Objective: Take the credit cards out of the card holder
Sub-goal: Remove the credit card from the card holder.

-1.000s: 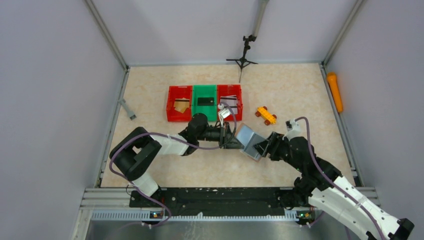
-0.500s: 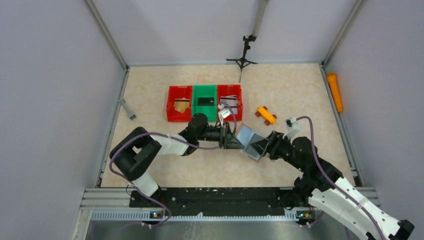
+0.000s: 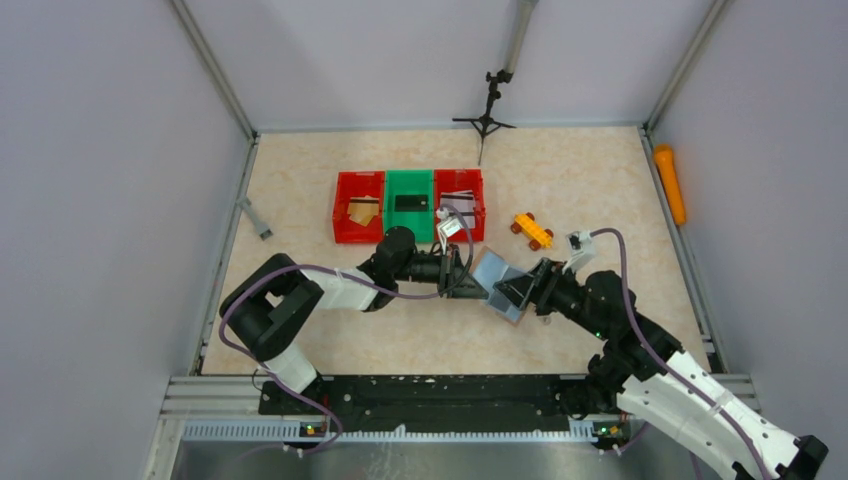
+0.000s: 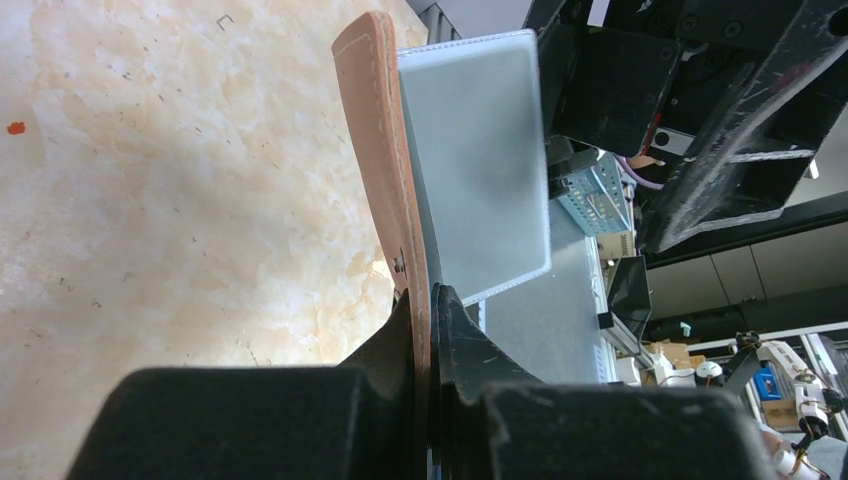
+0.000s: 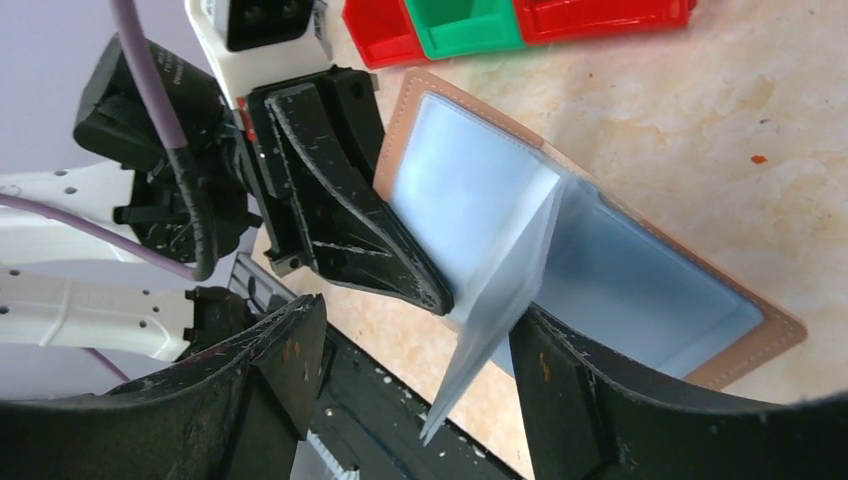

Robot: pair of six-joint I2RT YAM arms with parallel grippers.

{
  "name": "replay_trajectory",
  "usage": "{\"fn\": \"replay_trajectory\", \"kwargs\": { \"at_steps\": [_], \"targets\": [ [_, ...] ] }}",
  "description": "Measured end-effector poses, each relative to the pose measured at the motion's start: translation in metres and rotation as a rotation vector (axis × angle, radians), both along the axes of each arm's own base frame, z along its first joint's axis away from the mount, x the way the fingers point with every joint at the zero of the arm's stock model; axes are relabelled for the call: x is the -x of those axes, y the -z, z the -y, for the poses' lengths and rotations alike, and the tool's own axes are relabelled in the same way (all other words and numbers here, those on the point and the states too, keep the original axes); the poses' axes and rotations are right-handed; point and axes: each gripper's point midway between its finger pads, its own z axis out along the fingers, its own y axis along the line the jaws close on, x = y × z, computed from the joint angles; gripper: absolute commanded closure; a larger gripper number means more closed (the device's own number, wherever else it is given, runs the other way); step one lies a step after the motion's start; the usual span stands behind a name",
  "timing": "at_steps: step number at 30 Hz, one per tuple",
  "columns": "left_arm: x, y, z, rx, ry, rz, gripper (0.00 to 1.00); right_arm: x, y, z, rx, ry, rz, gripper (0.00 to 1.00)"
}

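Top external view: card holder (image 3: 493, 272) sits mid-table, just near of the three bins and between the two pincers. Tan cover outward, grey inner panels showing.

Left arm reaches in from the left. Left pincer (image 3: 466, 275) is clamped on the holder's left edge. The left wrist view confirms it: both fingers (image 4: 460, 340) are pressed together on the tan cover, with the cover standing on edge and a grey panel lying against its right face.

Right arm reaches in from the right. Right pincer (image 3: 520, 290) is at the holder's right side, jaws apart. In the right wrist view one grey leaf (image 5: 500, 290) stands up out of the opened holder between the two right fingers (image 5: 590, 400). It sits close beside the right-hand finger, and I cannot tell whether they touch. No pinch on the leaf is seen.

I cannot tell whether the holder's lower edge rests on the table (image 3: 400, 335) or hangs clear of it.

Bins at far centre, side by side and touching:
- left red bin (image 3: 359, 177): tan-gold card (image 3: 363, 210) inside.
- green bin (image 3: 410, 177): black card (image 3: 411, 202) inside.
- right red bin (image 3: 459, 175): white-grey cards (image 3: 459, 196) with dark stripes inside.

No card edge can be made out in the holder's pockets from any view.

Orange toy car (image 3: 532, 230) lies on the table just right of the bins, apart from the holder.
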Motion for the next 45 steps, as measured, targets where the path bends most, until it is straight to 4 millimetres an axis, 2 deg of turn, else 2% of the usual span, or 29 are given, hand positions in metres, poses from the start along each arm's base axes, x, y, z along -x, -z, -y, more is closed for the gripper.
{"fn": "replay_trajectory", "kwargs": {
  "at_steps": [7, 15, 31, 41, 45],
  "targets": [
    [0.001, 0.001, 0.001, 0.003, 0.009, -0.014, 1.0, -0.001, -0.011, -0.007, -0.036, -0.026, 0.032, 0.34],
    [0.002, 0.0, 0.001, 0.009, 0.012, -0.017, 1.0, 0.0, -0.005, -0.01, -0.043, -0.042, 0.04, 0.36],
    [0.005, -0.002, 0.002, 0.026, 0.034, -0.037, 1.0, -0.001, -0.011, -0.014, -0.07, -0.058, 0.072, 0.58],
    [0.007, -0.005, 0.004, 0.059, 0.055, -0.062, 1.0, -0.002, -0.009, -0.014, -0.066, -0.054, 0.069, 0.59],
    [0.007, -0.007, 0.004, 0.074, 0.063, -0.07, 1.0, -0.004, -0.003, -0.015, -0.05, -0.054, 0.05, 0.59]
  ]
}}
